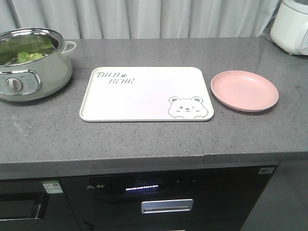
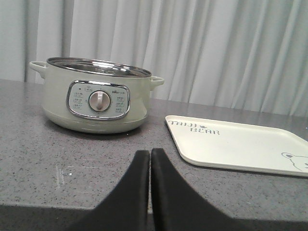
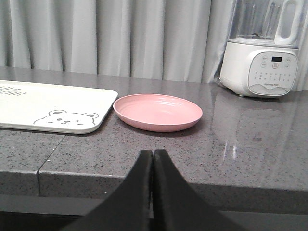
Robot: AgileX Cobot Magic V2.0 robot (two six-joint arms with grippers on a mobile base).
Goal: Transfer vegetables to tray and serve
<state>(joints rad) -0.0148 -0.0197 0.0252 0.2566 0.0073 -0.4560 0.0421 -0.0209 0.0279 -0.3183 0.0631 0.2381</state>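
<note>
Green vegetables [image 1: 29, 57] are seen in the pot [image 2: 96, 98] ahead-left of the left claw [image 2: 150, 156], pressed together like the right claw [image 3: 152, 155], and the tray [image 1: 144, 91] is bare, so every step is judged outstanding.

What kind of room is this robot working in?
Probably a kitchen: a grey countertop holds an electric cooking pot with greens in it and a blender-type appliance, and a built-in appliance sits below.

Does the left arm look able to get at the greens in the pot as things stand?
Probably yes. The pot stands uncovered ahead of the left gripper, bare counter between them, and the lettuce lies exposed inside. The gripper is shut, so it must open and come over the rim.
</note>
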